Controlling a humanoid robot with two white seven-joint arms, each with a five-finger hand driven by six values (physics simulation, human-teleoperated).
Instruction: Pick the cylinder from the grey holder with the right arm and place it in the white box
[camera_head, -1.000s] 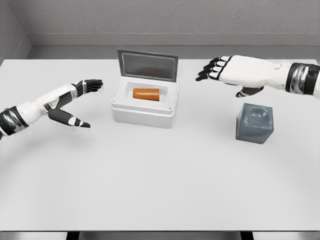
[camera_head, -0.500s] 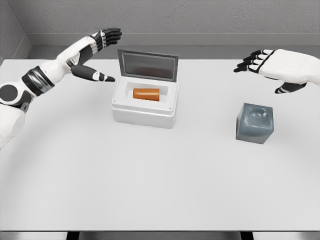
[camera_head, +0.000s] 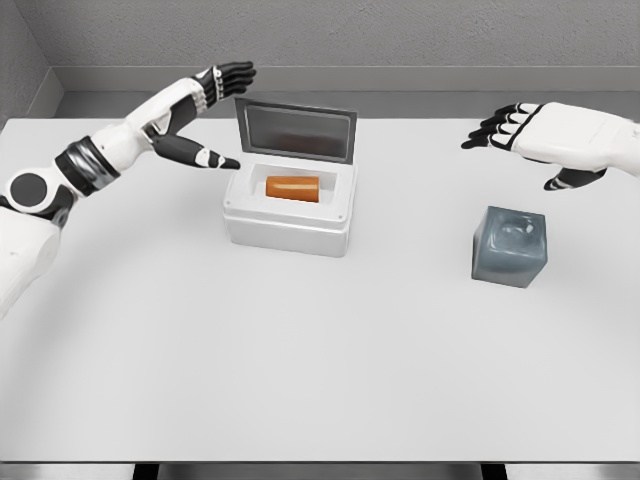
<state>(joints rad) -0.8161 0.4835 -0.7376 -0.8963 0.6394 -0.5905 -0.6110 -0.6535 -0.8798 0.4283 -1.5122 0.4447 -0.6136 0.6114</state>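
While the cylinder (camera_head: 292, 188) lies in the white box (camera_head: 290, 226), the right hand (camera_head: 540, 135) hovers spread, empty.

An orange cylinder (camera_head: 292, 188) lies sideways inside the open white box (camera_head: 290, 222) near the table's far edge; the grey holder (camera_head: 510, 247) sits toward the right edge.

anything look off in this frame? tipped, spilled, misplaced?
Nothing stands out. The orange cylinder lies on its side inside the white box, whose lid is up. The grey holder sits upright and empty. Both the left hand and right hand are open, holding nothing.
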